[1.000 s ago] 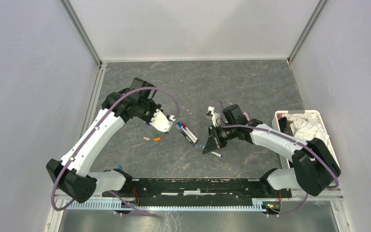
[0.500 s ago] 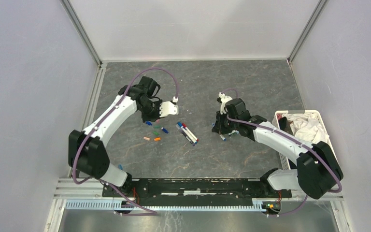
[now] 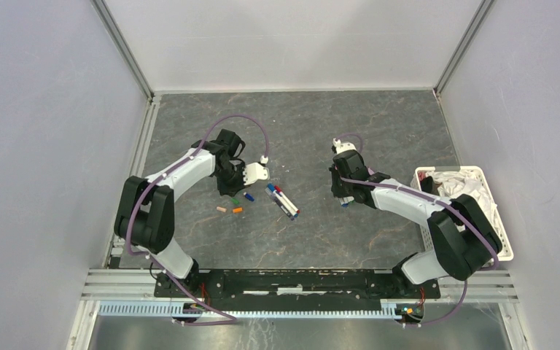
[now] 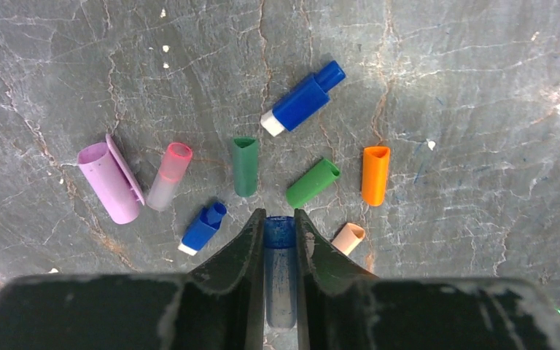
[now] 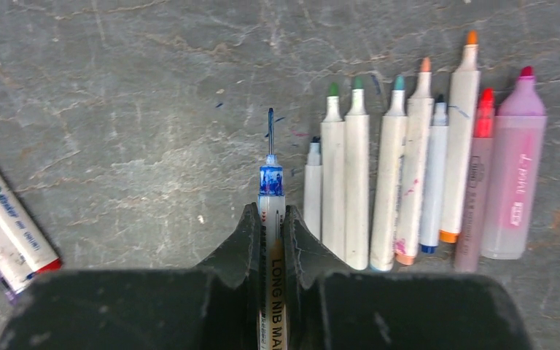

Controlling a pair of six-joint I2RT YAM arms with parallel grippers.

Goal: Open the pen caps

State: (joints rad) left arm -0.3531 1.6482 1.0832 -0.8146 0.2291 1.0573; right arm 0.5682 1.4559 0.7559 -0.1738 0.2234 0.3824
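In the left wrist view my left gripper (image 4: 280,216) is shut on a translucent blue pen cap (image 4: 280,232), low over the grey table. Several loose pen caps lie just beyond it: purple (image 4: 109,182), pink (image 4: 169,175), dark green (image 4: 245,166), green (image 4: 312,183), orange (image 4: 375,175), peach (image 4: 348,238) and two blue ones (image 4: 302,98). My right gripper (image 5: 270,211) is shut on a long-nib pen (image 5: 270,182) with its thin blue nib bare. That pen lies at the left end of a row of uncapped pens (image 5: 357,175).
Three capped pens (image 5: 4,219) lie at the left of the right wrist view; they show between the arms (image 3: 283,200) from above. A white basket (image 3: 497,219) holding white cloth stands at the right edge. Walls close in the table's left, far and right sides.
The right arm carried its pen away from the table's middle, back and right, to the row of pens. The left gripper came down, then settled over the loose caps.
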